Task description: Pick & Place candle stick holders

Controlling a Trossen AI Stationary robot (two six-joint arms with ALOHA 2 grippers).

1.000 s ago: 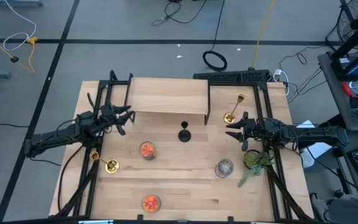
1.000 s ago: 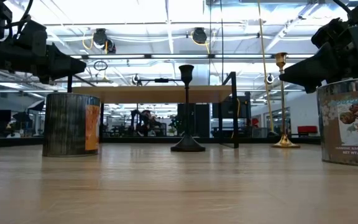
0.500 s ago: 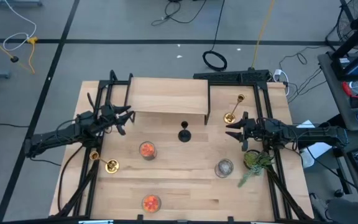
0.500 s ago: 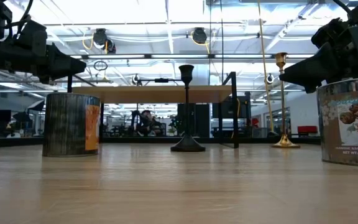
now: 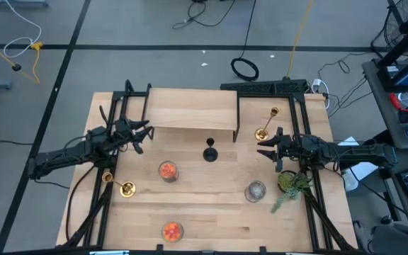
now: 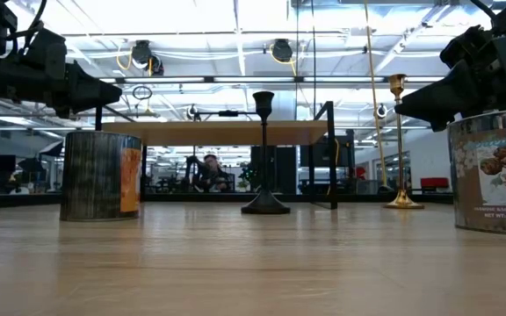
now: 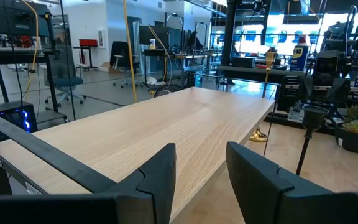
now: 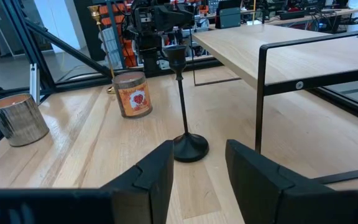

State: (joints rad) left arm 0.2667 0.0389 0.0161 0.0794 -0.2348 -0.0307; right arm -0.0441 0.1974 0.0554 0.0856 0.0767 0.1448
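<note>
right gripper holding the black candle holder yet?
No: in the right wrist view the black candle holder stands free on the table, ahead of the open, empty right gripper.

Matt black holder (image 8: pixel 185 112) (pale wood table (image 5: pixel 211 205))

- The black candle holder (image 5: pixel 210 152) stands just in front of the raised wooden shelf (image 5: pixel 192 110).
- My left gripper (image 5: pixel 142 134) hovers left of it, my right gripper (image 5: pixel 266 149) right of it.
- One gold holder (image 5: pixel 263 129) stands beside the shelf's right end, another (image 5: pixel 123 187) well left of the black one.
</note>
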